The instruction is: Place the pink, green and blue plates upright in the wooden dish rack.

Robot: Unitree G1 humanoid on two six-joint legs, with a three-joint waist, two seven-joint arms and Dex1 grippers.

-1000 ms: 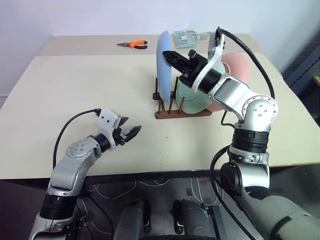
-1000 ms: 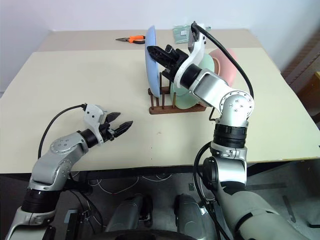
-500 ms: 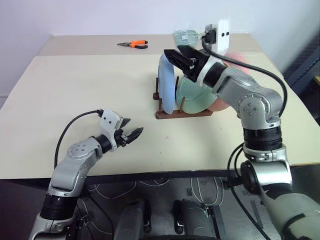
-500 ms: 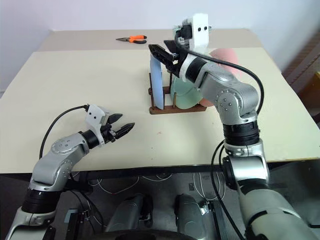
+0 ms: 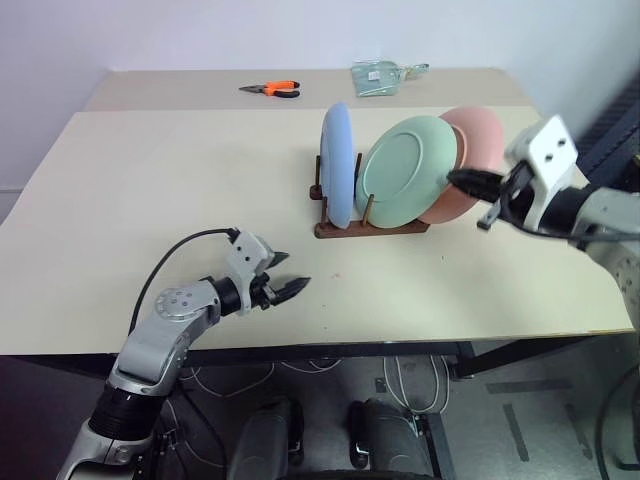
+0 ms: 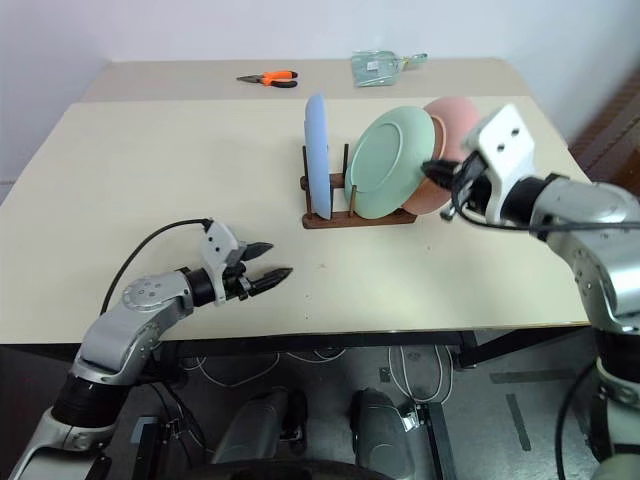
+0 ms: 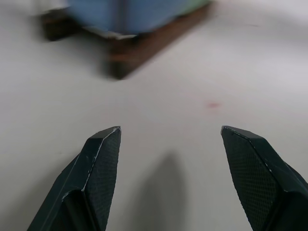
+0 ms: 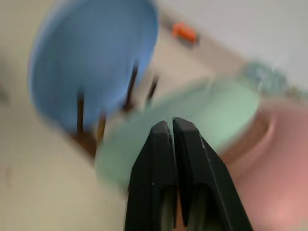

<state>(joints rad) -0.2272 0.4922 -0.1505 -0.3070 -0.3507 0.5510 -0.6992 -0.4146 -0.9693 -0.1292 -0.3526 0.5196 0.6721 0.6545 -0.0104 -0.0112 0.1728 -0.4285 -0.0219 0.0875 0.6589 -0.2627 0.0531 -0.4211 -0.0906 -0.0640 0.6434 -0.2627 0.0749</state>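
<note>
The right gripper (image 5: 462, 178) hangs above the table (image 5: 150, 190) just to the right of the rack, its two black fingers (image 8: 166, 144) pressed together with nothing between them, their tips close to the rim of the pink plate (image 5: 480, 145). That plate leans at the right end of the wooden dish rack (image 5: 372, 226), partly covered by the green plate (image 5: 405, 170), which tilts back against it. The blue plate (image 5: 337, 165) stands nearly upright, edge on, at the rack's left end, between the thin pegs. All three plates sit in the rack. The left gripper (image 5: 290, 287) is low over the near part of the table, well apart from the rack, pointing toward it with its fingers (image 7: 103, 154) spread wide and empty. At the far edge of the table lie orange-handled pliers (image 5: 272, 89) and, further right, a clear packet (image 5: 378, 75).
</note>
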